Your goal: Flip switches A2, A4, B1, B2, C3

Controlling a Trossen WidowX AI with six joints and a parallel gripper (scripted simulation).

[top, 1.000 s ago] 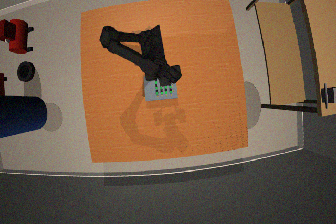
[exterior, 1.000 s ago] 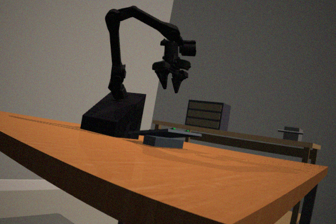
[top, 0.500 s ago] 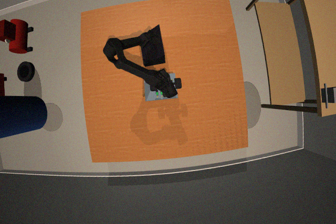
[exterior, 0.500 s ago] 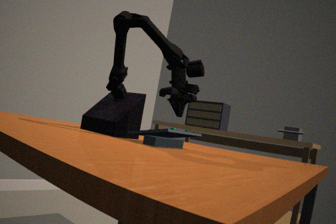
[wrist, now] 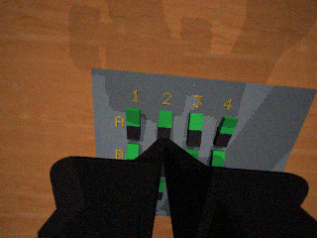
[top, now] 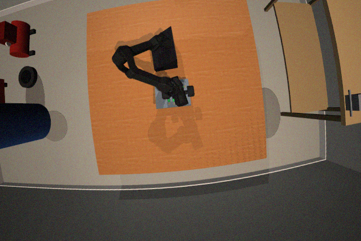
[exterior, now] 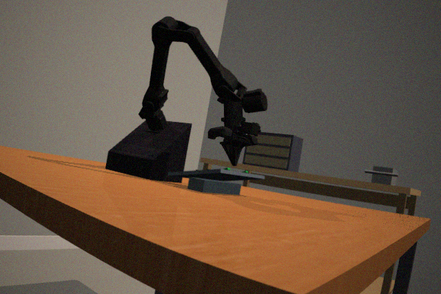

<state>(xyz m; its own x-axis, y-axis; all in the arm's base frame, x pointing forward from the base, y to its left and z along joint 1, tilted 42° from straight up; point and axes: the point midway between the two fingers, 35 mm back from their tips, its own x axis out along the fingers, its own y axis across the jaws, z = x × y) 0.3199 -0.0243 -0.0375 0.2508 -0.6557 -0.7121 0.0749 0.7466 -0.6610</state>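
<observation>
The grey switch panel lies under my gripper. The gripper is shut and empty, pointing down, with its tips just above the panel. In the wrist view the tips overlap the near end of switch A2 and hide B2. Switches A1, A3 and A4 show green far halves and black near halves. The green parts of B1 and B4 show. B3 is partly covered, and most of row C is hidden, C3 included. Which ends are raised is hard to tell.
The panel stands on a grey block on the orange wooden table. The arm's dark base box is close to the panel's near side. A side bench with a drawer unit stands beyond the table.
</observation>
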